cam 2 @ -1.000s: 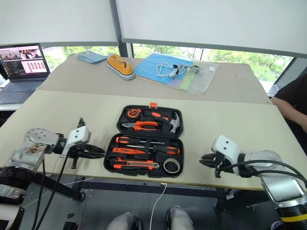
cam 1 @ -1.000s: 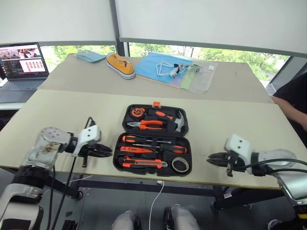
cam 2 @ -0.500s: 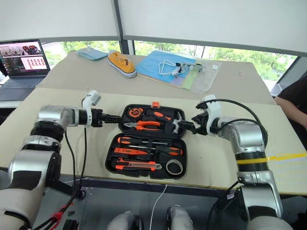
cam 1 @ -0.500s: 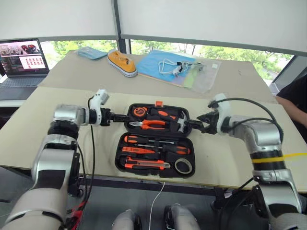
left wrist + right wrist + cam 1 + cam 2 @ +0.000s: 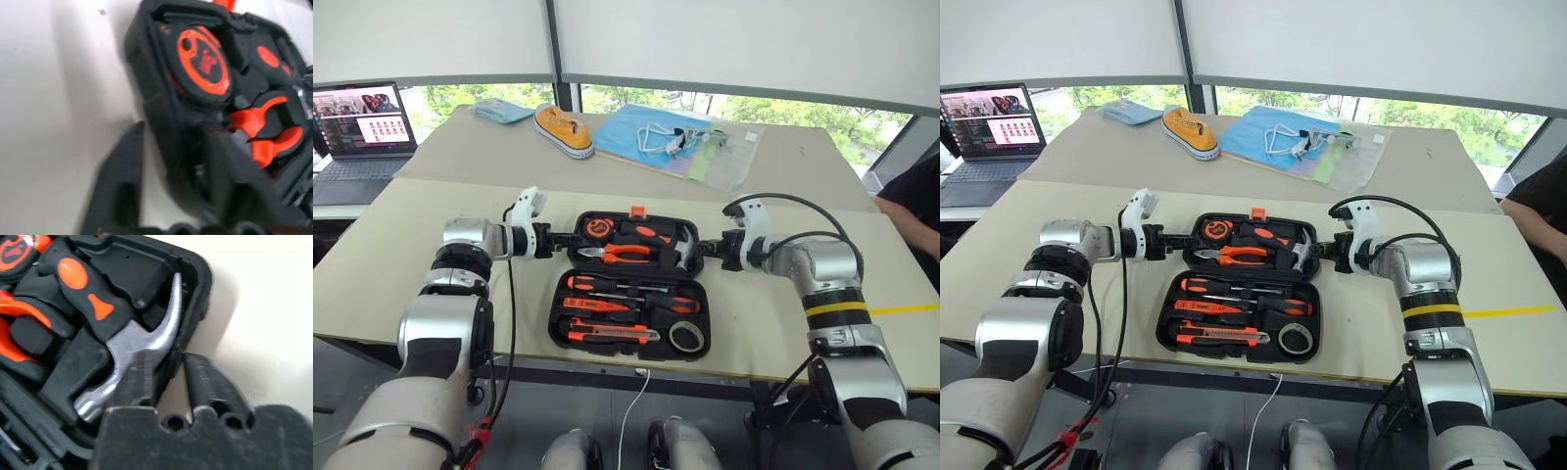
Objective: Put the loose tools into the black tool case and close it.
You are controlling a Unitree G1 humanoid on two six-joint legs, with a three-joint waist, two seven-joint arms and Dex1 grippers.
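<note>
Both arms are stretched out over the pale tan bench (image 5: pixel 431 211), reaching in from either side toward the black moulded plastic tool case (image 5: pixel 628 288), which lies open and flat at the near middle of the bench. The left gripper (image 5: pixel 560 238) points inward at the far-left corner of the case's lid half, forearm running almost level across the bench. In the left wrist view its jaws straddle the lid's side wall, one black finger (image 5: pixel 120 191) outside on the bench, the other inside by the round orange tape measure (image 5: pixel 203 63); they are open around the wall. The right gripper (image 5: pixel 698 251) mirrors it at the far-right corner of the lid half, elbow bent and wrist angled in. In the right wrist view its jaws close over the lid's rim beside the steel hammer head (image 5: pixel 139 352), one finger (image 5: pixel 208 387) outside the wall.

The case's long axis runs side to side, with the small orange latch (image 5: pixel 632 211) on the far edge, pointing away from the robot. In the near half, two orange-black screwdrivers (image 5: pixel 626 286) lie lengthwise, side to side, and the orange-black utility knife (image 5: pixel 607 335) lies the same way nearer the front edge. The dark tape roll (image 5: pixel 683 337) sits in the near-right corner. The orange-handled pliers (image 5: pixel 617 254) lie in the lid half.
</note>
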